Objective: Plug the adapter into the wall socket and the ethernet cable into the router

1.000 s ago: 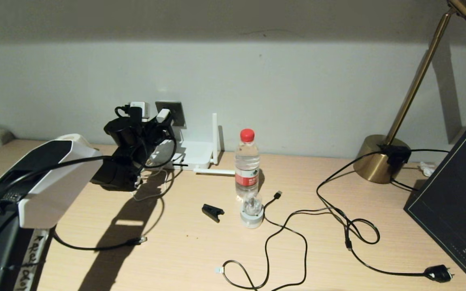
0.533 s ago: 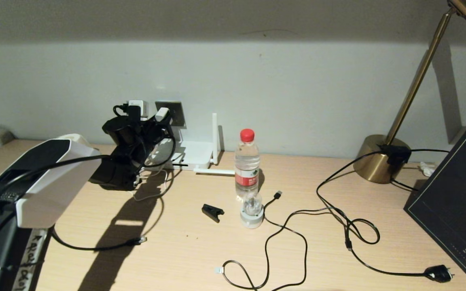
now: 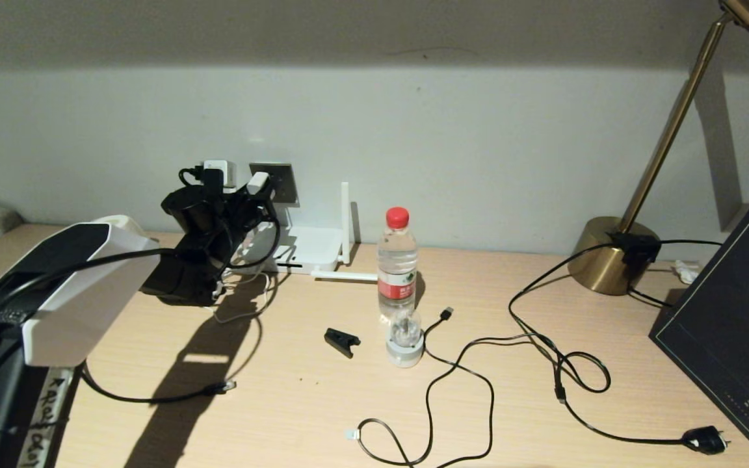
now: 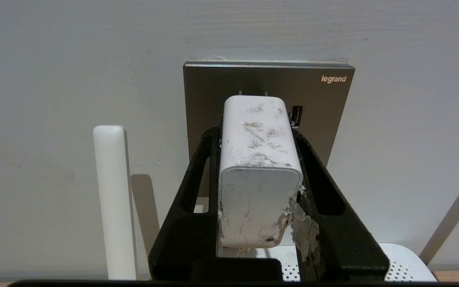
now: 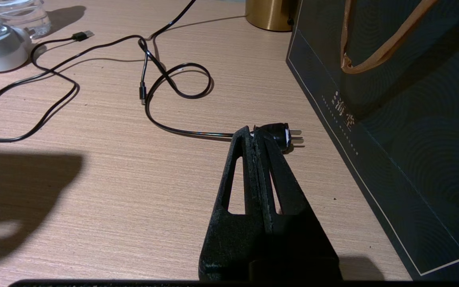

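Note:
My left gripper point(image 4: 256, 133) is shut on the white adapter point(image 4: 257, 159), holding it by its sides right in front of the grey wall socket point(image 4: 321, 107). The adapter's two prongs point at the plate and nearly reach it. In the head view the left gripper point(image 3: 251, 195) and adapter point(image 3: 257, 182) sit against the wall socket point(image 3: 285, 183), above the white router point(image 3: 313, 250). The ethernet cable point(image 3: 153, 398) lies on the desk under the left arm, its plug free. My right gripper point(image 5: 251, 133) hovers shut and empty over the desk.
A black mains plug point(image 5: 279, 135) lies just past the right fingertips, beside a dark paper bag point(image 5: 393, 119). A water bottle point(image 3: 397, 260), a black clip point(image 3: 342, 341), loose black cables point(image 3: 478, 370) and a brass lamp base point(image 3: 612, 257) stand on the desk point(image 3: 283, 416). The white camera on my left gripper sits left of the socket.
My left gripper has carried the adapter slightly up. Nothing else has moved.

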